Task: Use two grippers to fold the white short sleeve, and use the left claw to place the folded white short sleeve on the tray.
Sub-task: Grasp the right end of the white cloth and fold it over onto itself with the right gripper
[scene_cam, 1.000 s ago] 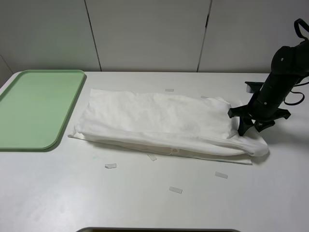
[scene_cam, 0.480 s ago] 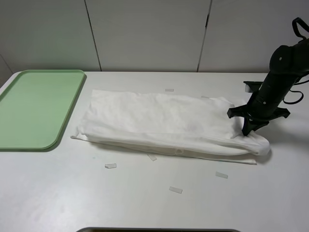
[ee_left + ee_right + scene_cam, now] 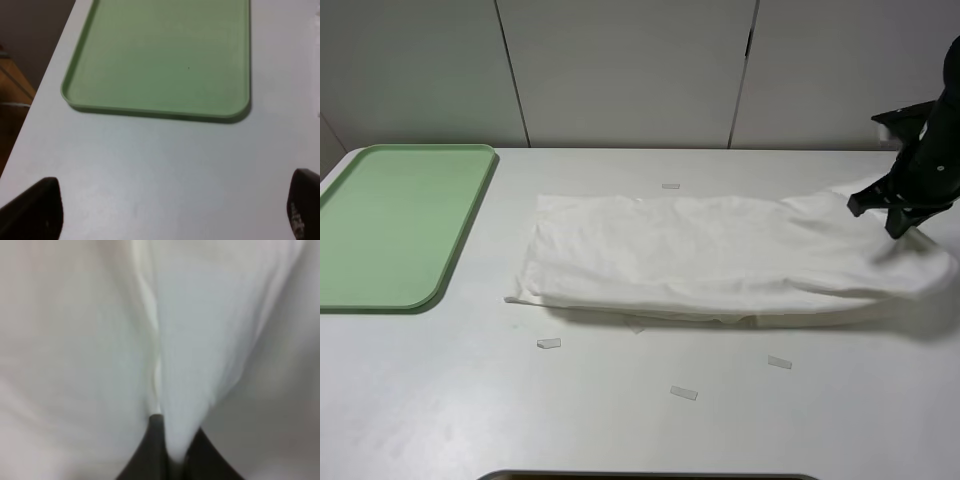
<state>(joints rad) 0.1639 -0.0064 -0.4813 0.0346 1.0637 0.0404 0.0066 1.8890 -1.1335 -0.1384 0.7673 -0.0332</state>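
I read right gripper (image 3: 172, 460) fingers (image 3: 151, 452) clamped together on a fold of the white short sleeve (image 3: 720, 255), that end held off the table (image 3: 620, 420) (the rest lies flat), left gripper (image 3: 170, 212) fingers spread wide above bare table, near the tray (image 3: 390, 225), tray well apart from the garment

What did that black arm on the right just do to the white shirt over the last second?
The right gripper closed on the right end of the shirt, then rose and pulled away to the right. The whole shirt was dragged along, so its left edge now lies farther from the tray. The tray and the tape scraps on the table stayed put.
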